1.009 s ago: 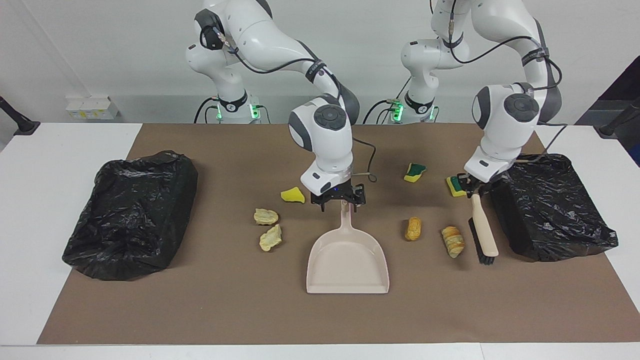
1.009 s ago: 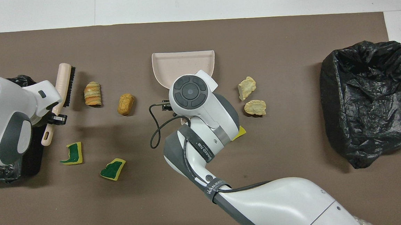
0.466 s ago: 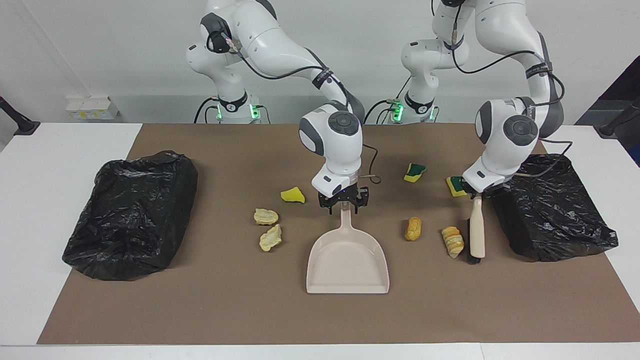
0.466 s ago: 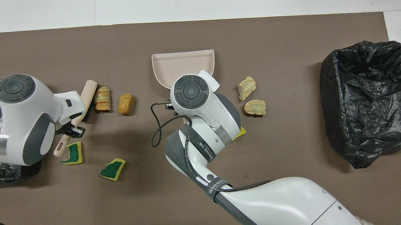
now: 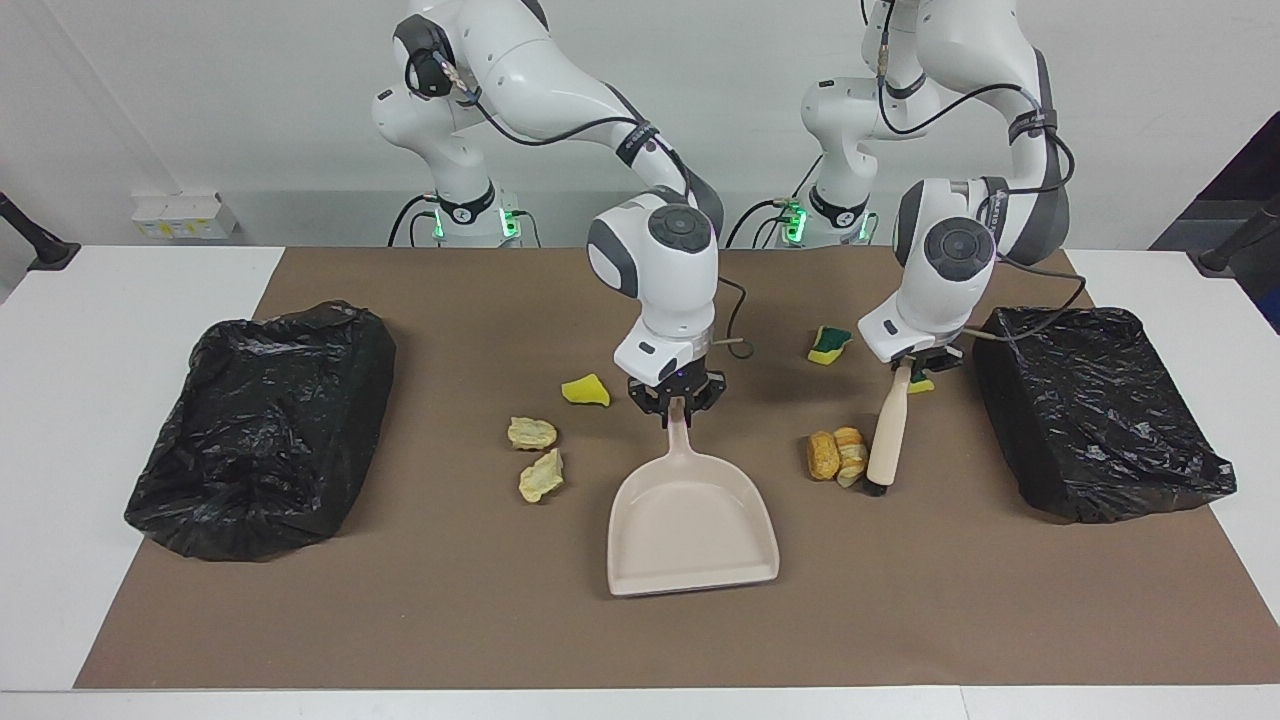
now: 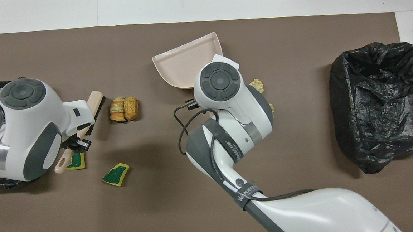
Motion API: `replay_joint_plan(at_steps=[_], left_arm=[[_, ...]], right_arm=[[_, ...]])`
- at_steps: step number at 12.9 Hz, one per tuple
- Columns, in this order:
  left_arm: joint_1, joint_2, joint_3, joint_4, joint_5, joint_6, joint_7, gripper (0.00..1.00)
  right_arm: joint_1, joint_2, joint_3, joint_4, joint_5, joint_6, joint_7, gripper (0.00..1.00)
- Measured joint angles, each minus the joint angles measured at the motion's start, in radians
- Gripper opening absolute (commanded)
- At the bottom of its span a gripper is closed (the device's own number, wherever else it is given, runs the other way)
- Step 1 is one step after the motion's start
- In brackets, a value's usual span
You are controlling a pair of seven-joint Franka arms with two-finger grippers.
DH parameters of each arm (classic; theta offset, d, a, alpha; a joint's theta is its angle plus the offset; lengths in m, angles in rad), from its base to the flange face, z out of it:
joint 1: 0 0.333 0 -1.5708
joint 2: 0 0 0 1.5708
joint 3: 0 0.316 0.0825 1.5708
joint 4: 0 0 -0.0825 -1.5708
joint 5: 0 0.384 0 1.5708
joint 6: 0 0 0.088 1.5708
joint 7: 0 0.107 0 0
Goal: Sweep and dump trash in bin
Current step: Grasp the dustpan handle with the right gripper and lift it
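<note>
My right gripper [image 5: 678, 404] is shut on the handle of the beige dustpan [image 5: 692, 530], whose mouth points away from the robots and sits slightly askew [image 6: 185, 63]. My left gripper [image 5: 912, 364] is shut on the handle of the beige hand brush [image 5: 886, 436]. The bristle end is just short of two tan bread chunks [image 5: 836, 455] pressed together [image 6: 124, 109]. More trash lies on the mat: two green-topped sponge bits [image 6: 115, 174] [image 6: 75, 162], a yellow bit [image 5: 585, 390] and two pale chunks [image 5: 532, 432] [image 5: 541, 475]. In the overhead view the right gripper is hidden under its arm.
A black bag-lined bin [image 5: 260, 430] stands at the right arm's end of the brown mat [image 6: 381, 105]. A second black-lined bin [image 5: 1100, 410] stands at the left arm's end, close beside the brush and the left arm.
The left gripper swept the brush toward the dustpan and pushed the striped bread chunk against the other. The right gripper closed on the dustpan handle and the pan turned a little.
</note>
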Motion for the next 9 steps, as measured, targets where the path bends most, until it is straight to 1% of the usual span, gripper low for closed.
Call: replay_joint_plan(at_steps=[2, 3, 4, 5, 7, 9], left_arm=[[0.001, -0.06, 0.004, -0.033, 0.0, -0.044, -0.13, 0.0], [0.001, -0.093, 0.004, -0.072, 0.0, -0.046, -0.207, 0.0], [0.001, -0.126, 0.003, -0.121, 0.0, -0.044, -0.287, 0.0], [0.0, -0.157, 0.002, -0.173, 0.0, -0.041, -0.369, 0.0], [-0.004, -0.22, -0.003, -0.272, 0.0, -0.034, -0.53, 0.0], [-0.013, -0.273, -0.006, -0.339, 0.0, -0.032, -0.672, 0.0]], right_arm=[[-0.035, -0.113, 0.001, -0.1, 0.001, -0.023, -0.236, 0.0], [-0.041, -0.164, 0.001, -0.15, 0.002, -0.033, -0.343, 0.0], [-0.042, -0.199, 0.001, -0.189, 0.003, -0.035, -0.459, 0.0], [-0.042, -0.217, 0.002, -0.216, 0.008, -0.042, -0.576, 0.0], [-0.045, -0.222, 0.002, -0.237, 0.051, -0.085, -0.78, 0.0], [-0.034, -0.22, 0.007, -0.254, 0.082, -0.126, -0.891, 0.0]])
